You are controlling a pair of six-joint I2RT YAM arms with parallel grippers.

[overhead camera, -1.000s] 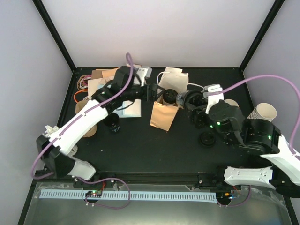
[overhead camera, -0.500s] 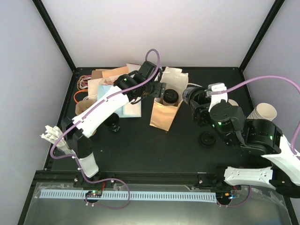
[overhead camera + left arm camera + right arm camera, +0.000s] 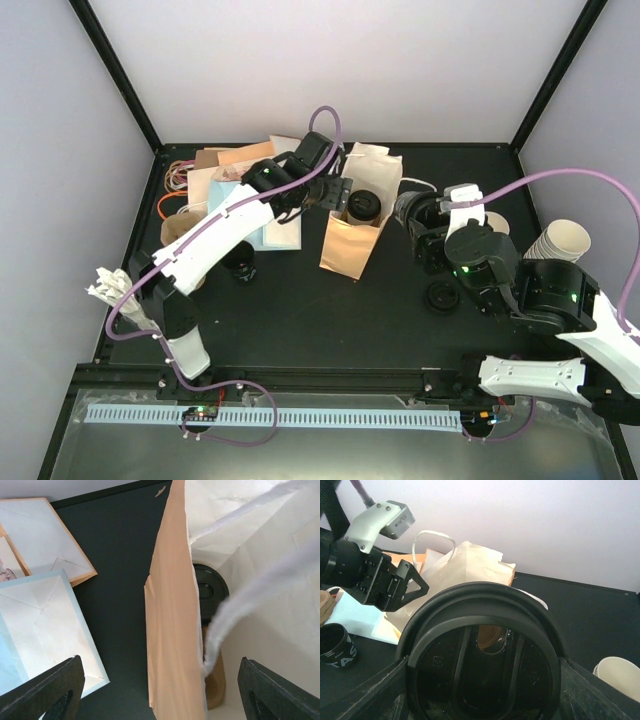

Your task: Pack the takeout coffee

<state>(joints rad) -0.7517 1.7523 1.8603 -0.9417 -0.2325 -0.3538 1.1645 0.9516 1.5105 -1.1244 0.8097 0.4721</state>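
On my left, the left gripper (image 3: pixel 337 193) is hanging over the back middle of the table (image 3: pixel 300 330), right at the left lip of the paper bag (image 3: pixel 350 250). Its jaws are standing wide, and in the wrist view I'm seeing the bag's tan wall rising between the two fingers (image 3: pixel 50 692). I can't tell whether either finger is touching the paper, but nothing is gripped. A blurred white handle cord (image 3: pixel 235 610) is crossing in front of that camera.

The takeout coffee (image 3: pixel 362 206) is sitting down inside the bag, just right of this gripper. Its black lid and part of its brown side are showing; the paper is hiding the rest.

Moving right, the right gripper (image 3: pixel 410 213) is hovering just beside the bag's right edge, apart from the coffee. Its fingers are spread fairly wide and are clamping a round black lid (image 3: pixel 485 670) across its rim. The lid is facing the wrist camera and filling most of that view.
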